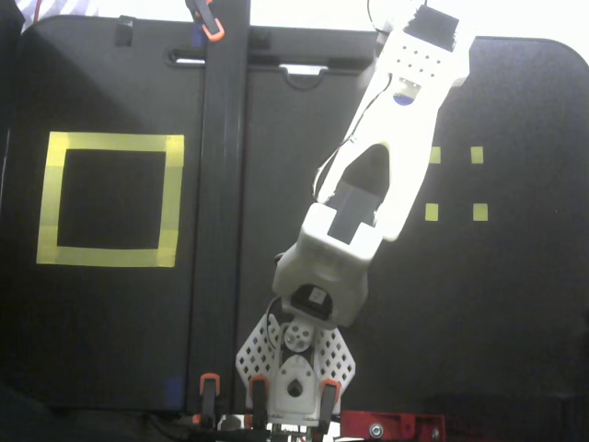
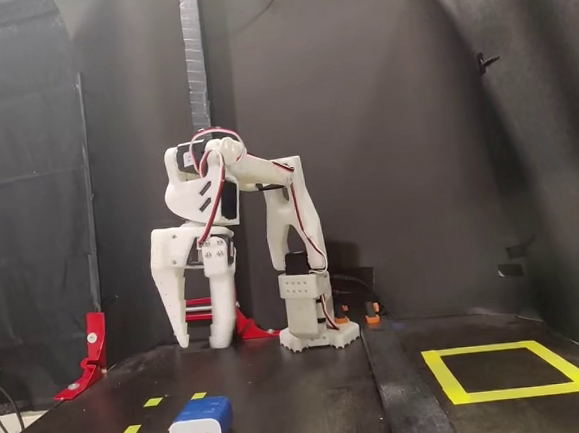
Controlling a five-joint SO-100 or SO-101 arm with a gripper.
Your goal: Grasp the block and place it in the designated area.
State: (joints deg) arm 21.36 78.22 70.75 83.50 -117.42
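The block (image 2: 201, 424) is small and dark blue, with two pale prongs facing the camera. It lies on the black table near the front left of the side fixed view. My white gripper (image 2: 201, 339) hangs behind and above the block, pointing down. It is open, with a wide gap between its fingers and nothing in them. The designated area (image 2: 504, 393) is a square of yellow tape at the front right, empty inside. In the top-down fixed view this designated area (image 1: 110, 144) is at the left. There the arm (image 1: 368, 184) covers the block except perhaps a small blue patch (image 1: 402, 97).
Small yellow squares (image 1: 477, 155) mark the table around the block's spot. A black upright post (image 2: 200, 133) stands behind the arm and a flat strip on the table appears as a dark bar (image 1: 221, 203) from above. A red clamp (image 2: 92, 352) sits at the left edge. The arm base (image 2: 313, 320) is at the back.
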